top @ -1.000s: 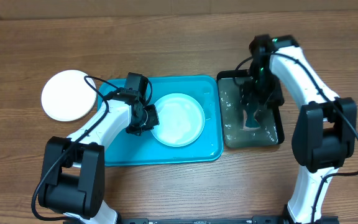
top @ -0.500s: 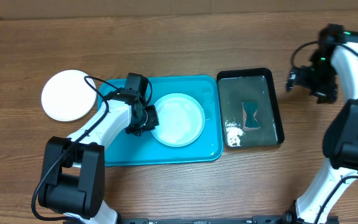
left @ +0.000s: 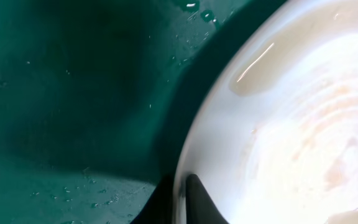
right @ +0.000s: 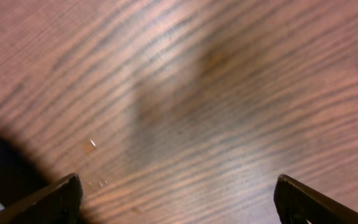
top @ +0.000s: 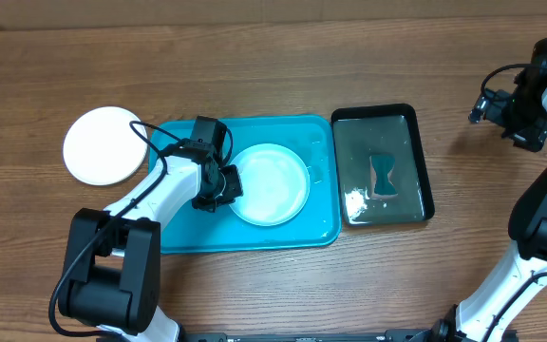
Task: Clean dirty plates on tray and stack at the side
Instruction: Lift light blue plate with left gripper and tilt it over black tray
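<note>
A pale light-blue plate [top: 272, 183] lies in the turquoise tray [top: 183, 228]. My left gripper [top: 222, 185] is shut on the plate's left rim. In the left wrist view its two dark fingertips [left: 196, 200] pinch the rim of the plate [left: 291, 124], which shows faint orange smears, over the wet tray [left: 73, 93]. A white plate [top: 105, 144] lies on the table left of the tray. The lime green plate is not in view. My right gripper [top: 522, 114] is open and empty over bare wood at the far right; in the right wrist view [right: 179, 193] its jaws stand wide apart.
A black glossy tray [top: 421, 171] holding water and a dark sponge [top: 384, 177] stands right of the turquoise tray. Water drops lie on the turquoise tray's floor. The table is brown wood [right: 197, 74].
My right gripper has left the black tray and swung up to the far right, leaving the sponge in the water. My left gripper and the plate have barely moved.
</note>
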Tool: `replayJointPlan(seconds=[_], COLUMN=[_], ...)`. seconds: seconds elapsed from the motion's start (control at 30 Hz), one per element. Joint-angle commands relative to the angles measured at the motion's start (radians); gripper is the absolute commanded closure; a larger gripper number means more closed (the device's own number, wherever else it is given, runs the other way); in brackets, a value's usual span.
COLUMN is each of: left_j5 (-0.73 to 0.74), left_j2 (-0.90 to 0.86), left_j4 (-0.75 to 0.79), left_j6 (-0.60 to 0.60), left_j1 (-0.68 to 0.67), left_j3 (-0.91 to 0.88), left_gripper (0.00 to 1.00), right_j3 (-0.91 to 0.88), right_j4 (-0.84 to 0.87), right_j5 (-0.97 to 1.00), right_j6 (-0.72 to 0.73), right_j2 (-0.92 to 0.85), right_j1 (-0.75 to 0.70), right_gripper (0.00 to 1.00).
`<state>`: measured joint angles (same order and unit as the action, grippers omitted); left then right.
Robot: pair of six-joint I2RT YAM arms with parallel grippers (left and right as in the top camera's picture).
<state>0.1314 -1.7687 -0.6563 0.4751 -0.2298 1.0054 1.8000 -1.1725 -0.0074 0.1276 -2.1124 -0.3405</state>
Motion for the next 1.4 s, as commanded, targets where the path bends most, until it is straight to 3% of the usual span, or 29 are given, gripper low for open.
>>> replayJointPlan(seconds=[0.0,0.2,0.53,0.97,1.37], left_j5=[-0.007,-0.012,-0.114,-0.115,-0.267], left_j2=[-0.010,-0.010,-0.010,-0.010,-0.010], left_j4=[0.002,-0.087,-0.295,-0.270,-0.166], left_j6=[0.010,-0.025,-0.031,-0.034,-0.033], left_j1=[-0.006,-0.004,-0.007,-0.027,-0.245], left_j3=[-0.015,0.064,0.342,0.498,0.563], left_gripper=[0.96,0.96,0.96,0.96,0.96], right_j3=[0.017,0.017,0.017,0.017,0.017], right_j4=[0.028,0.051,0.052,0.051,0.051], right_j5=[0.006,0.006,0.006,0.006,0.006], right_j6=[0.003,0.003,0.003,0.003,0.003], right_j2=[0.026,0.026,0.026,0.026,0.026], right_j1=[-0.001,-0.001,-0.001,-0.001,-0.001], right_gripper=[0.00,0.00,0.00,0.00,0.00])
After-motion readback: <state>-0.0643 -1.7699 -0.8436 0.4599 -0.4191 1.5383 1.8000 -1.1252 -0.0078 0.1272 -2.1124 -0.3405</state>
